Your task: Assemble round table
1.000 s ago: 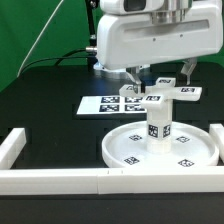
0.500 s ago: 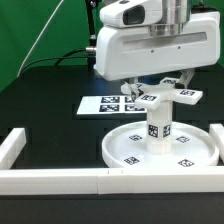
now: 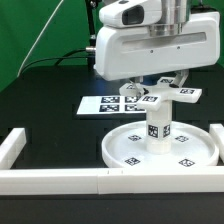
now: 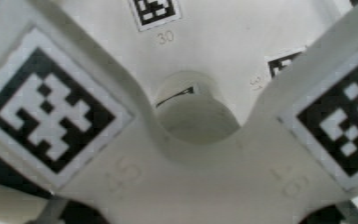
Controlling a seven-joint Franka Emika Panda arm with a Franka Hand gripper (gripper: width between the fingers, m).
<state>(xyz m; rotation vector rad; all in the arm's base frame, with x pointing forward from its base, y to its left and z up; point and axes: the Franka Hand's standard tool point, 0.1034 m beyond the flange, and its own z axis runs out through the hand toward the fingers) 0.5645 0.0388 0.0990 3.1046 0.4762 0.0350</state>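
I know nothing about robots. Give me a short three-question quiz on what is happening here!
1. True or false: the cross-shaped base lies flat on the black table.
2. On what does the short leg stand upright?
A. the marker board
B. the round disc
C. the white border rail
3. Fill in: the hand holds the base on top of the ____.

Key: 1 false, it rests on top of the leg. 2 B. 3 leg.
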